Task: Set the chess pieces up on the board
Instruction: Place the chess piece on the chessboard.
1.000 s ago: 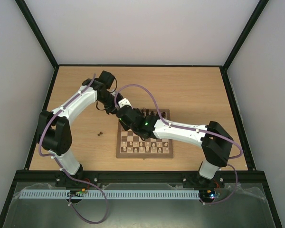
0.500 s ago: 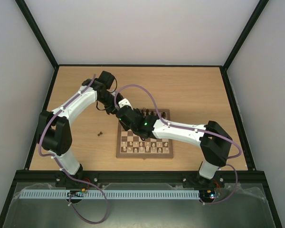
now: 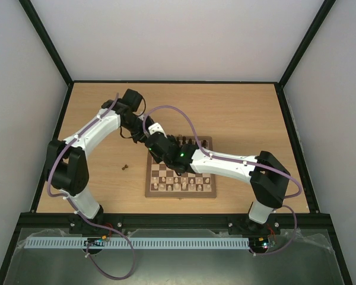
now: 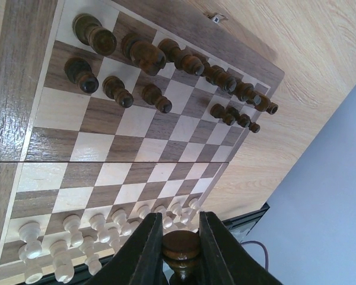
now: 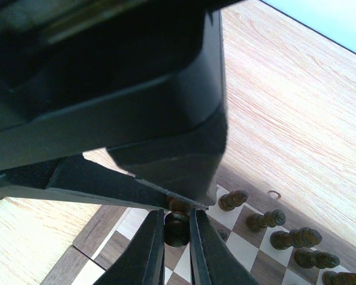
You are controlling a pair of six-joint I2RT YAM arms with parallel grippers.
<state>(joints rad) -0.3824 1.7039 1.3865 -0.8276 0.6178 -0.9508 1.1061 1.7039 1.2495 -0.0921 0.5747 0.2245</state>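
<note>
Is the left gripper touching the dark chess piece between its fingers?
Touching. Left wrist view shows the left gripper fingers pressed against the dark chess piece, no gap.

1. The board (image 4: 18, 89): smooth wood with a satin finish, its grain plain in the dark and cream squares and the mid-brown frame. A small metal clasp (image 4: 217, 18) sits on its far edge.
2. The chess pieces (image 4: 143, 54): dark turned wood, varnished, with small glints.
3. The pale pieces (image 4: 65, 261): light wood, duller.
4. The left-held piece (image 4: 180, 246): glossy dark wood, between the matt black plastic fingers (image 4: 139, 252) of the left gripper (image 4: 178, 218).
5. The right-held piece (image 5: 177, 230): dark wood with a faint sheen, in the right gripper (image 5: 175, 212).
6. The tabletop (image 3: 237, 113): light wood grain, matt.
7. The arm shells (image 3: 222, 161): smooth white plastic.
8. The walls (image 3: 178, 35): pale, matt.
</note>
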